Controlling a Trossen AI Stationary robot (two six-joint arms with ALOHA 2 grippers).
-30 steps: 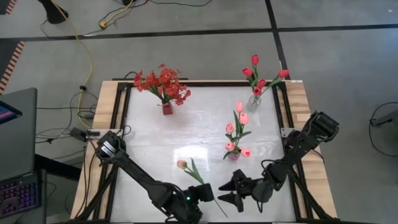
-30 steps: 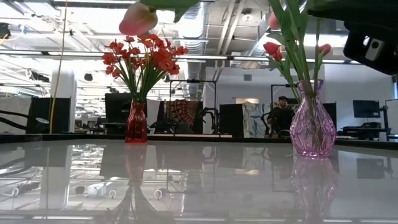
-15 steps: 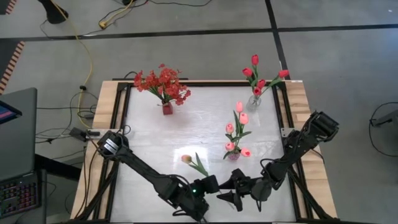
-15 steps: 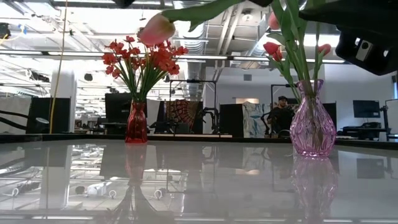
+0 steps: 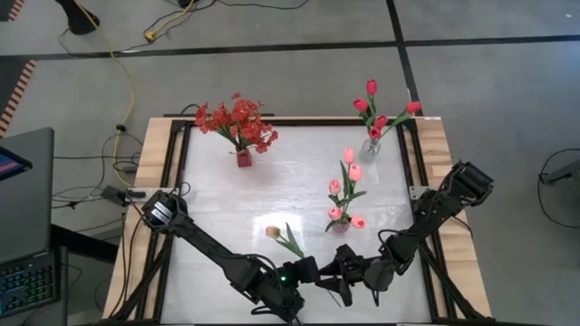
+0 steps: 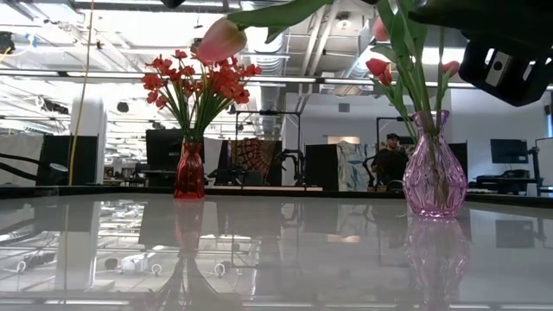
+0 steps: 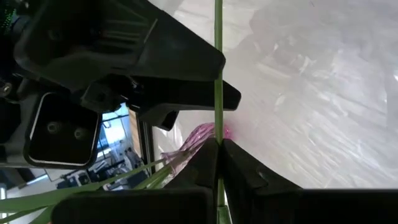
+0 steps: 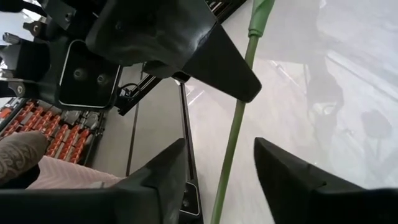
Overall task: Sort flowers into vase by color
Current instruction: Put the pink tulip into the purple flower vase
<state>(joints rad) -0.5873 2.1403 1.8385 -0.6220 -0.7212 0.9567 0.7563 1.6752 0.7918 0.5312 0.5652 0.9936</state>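
- High view: the left gripper (image 5: 308, 270) sits near the table's (image 5: 227, 199) front edge, in front of the pink glass vase (image 5: 340, 227), clamped on the lower stem of a pink tulip (image 5: 272, 233).
- From that grip the tulip's stem and leaf run away toward the red vase (image 5: 244, 158), with the bloom raised over the tabletop between the two vases.
- Left wrist view: the left fingers (image 7: 205, 163) are pressed together on the thin green stem (image 7: 218, 74), which passes straight up between them.
- Right gripper (image 5: 333, 276) is just beside the left one, on the side of the pink glass vase, with its jaws parted.
- Right wrist view: the stem (image 8: 236, 124) runs between the two spread right fingers (image 8: 163, 177) without touching either.
- Pink glass vase holds pink tulips (image 5: 349, 172); behind it a clear vase (image 5: 371, 148) holds red tulips (image 5: 371, 87).
- Red vase holds a bushy spray of small red blossoms (image 5: 234, 119).
- Low view: the held bloom (image 6: 220, 41) hangs high above the red vase (image 6: 189, 170).
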